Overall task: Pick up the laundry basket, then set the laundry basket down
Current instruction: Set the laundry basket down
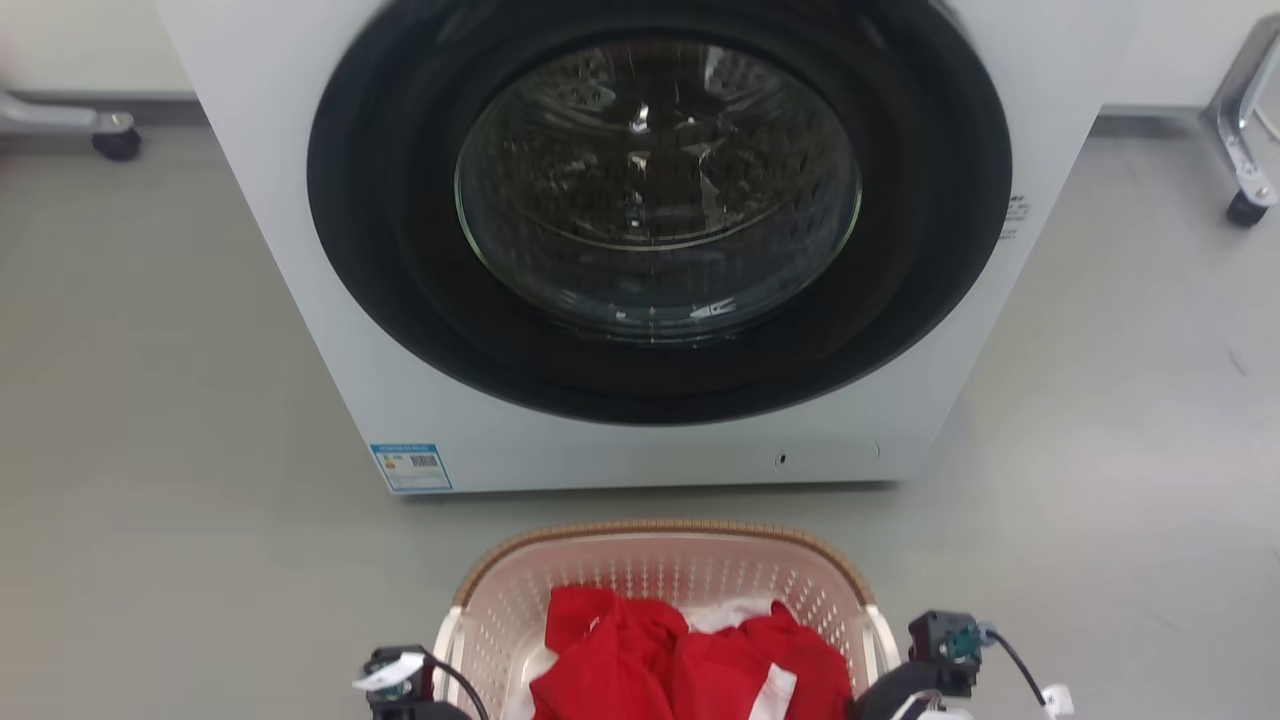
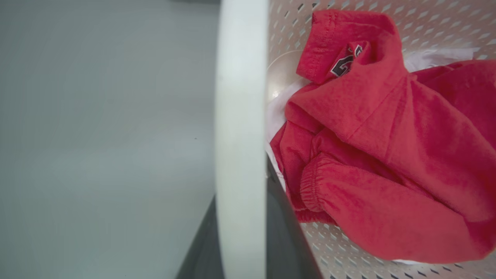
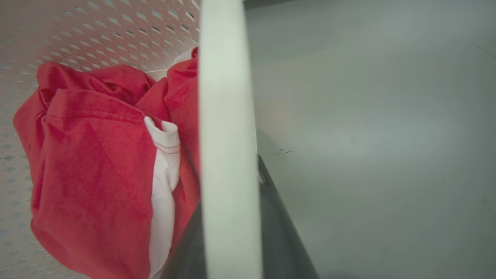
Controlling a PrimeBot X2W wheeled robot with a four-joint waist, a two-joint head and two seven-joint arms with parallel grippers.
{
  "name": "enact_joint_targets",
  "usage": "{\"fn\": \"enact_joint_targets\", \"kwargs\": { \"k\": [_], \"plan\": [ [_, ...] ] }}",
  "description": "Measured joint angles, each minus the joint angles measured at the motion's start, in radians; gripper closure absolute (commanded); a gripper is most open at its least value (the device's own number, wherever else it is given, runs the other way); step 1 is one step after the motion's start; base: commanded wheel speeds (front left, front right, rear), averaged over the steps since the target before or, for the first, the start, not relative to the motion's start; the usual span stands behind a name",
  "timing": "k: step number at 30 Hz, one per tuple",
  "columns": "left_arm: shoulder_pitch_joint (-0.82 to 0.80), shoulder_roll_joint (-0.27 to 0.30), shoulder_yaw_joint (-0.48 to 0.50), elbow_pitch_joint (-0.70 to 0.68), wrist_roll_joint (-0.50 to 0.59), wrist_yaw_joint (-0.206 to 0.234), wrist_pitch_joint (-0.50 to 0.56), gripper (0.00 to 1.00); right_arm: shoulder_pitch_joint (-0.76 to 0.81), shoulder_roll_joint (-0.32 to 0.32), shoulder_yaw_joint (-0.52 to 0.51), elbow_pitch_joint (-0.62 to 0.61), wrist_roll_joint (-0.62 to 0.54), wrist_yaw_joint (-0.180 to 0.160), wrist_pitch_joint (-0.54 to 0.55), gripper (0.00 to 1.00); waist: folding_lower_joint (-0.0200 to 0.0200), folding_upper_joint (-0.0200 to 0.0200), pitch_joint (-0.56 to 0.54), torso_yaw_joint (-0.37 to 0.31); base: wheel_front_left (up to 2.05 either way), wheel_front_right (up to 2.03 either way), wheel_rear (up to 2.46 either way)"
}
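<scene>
Head view: washer (image 1: 655,230) stands beyond both grippers | laundry basket (image 1: 660,527) sits between them, before the washer | red clothes (image 1: 680,660) inside | left gripper (image 2: 240,186) clamps left handle (image 2: 240,97), right gripper (image 3: 228,186) clamps right handle (image 3: 226,97).

Your left wrist housing (image 1: 400,688) is black and blocky, with a white tag (image 1: 385,672) and looping black cable (image 1: 465,685); the right wrist housing (image 1: 942,640) matches, its cable (image 1: 1015,660) ending at a white plug (image 1: 1057,700).

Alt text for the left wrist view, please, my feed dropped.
The left end effector straddles the white handle of the laundry basket, one dark finger each side. Red clothes over white cloth lie inside; grey floor lies left.
</scene>
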Motion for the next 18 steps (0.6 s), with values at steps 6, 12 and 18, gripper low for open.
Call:
{"fn": "enact_joint_targets", "kwargs": {
  "k": [6,12,18],
  "plan": [
    [-0.082,-0.001,0.017,-0.007,0.000,0.007,-0.029,1.00,-0.104,0.001,-0.006,0.028,-0.014,0.001,-0.025,1.00,0.0001,0.0000,0.087,-0.003,0.00,0.00,0.00],
    [-0.140,-0.005,0.033,-0.014,0.000,0.007,-0.049,1.00,-0.186,0.002,-0.015,0.057,-0.026,0.009,-0.044,1.00,0.0001,0.0001,0.170,-0.005,0.00,0.00,0.00],
    [-0.200,-0.006,0.040,-0.015,0.000,0.009,-0.068,1.00,-0.252,0.002,-0.020,0.077,-0.033,0.016,-0.064,1.00,0.0000,0.0001,0.257,-0.003,0.00,0.00,0.00]
  ]
}}
